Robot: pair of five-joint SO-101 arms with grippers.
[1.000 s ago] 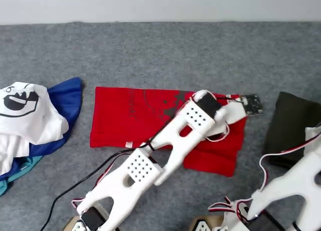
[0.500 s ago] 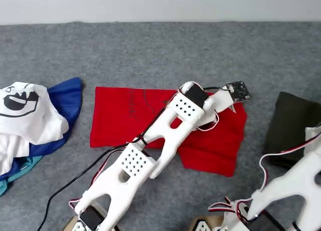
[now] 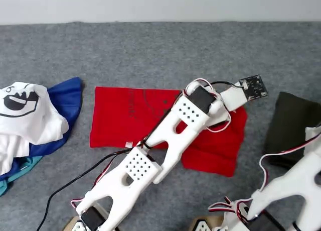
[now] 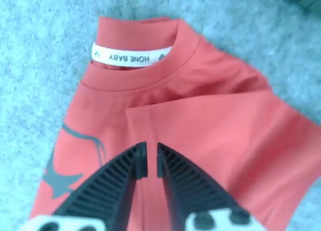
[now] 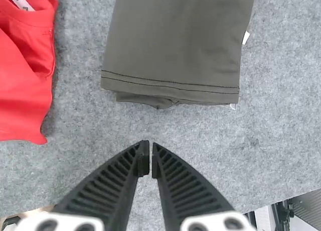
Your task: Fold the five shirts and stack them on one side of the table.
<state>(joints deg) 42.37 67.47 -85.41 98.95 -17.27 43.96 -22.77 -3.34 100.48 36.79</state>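
Right gripper (image 5: pixel 145 160): fingers closed together, nothing between them. It hangs over bare grey table (image 5: pixel 281 140), just short of the hem of the dark shirt (image 5: pixel 175 45). That shirt is folded into a tidy block and lies at the right side of the table.

Left arm (image 3: pixel 190 113): stretched out diagonally from the near edge across the red shirt (image 3: pixel 125 115). Left gripper (image 4: pixel 147 163): fingers drawn together with only a hairline gap and no cloth pinched. It sits above the chest, below the collar (image 4: pixel 135 65).

The red shirt is mid-table and flat, with its collar end toward the dark shirt and a flap of cloth folded over the front. The two shirts are near each other but apart.

Left side: a loose heap, with the white shirt (image 3: pixel 25 115) on top, the blue shirt (image 3: pixel 62 103) under it and a teal shirt (image 3: pixel 10 173) at the nearest edge, all unfolded.
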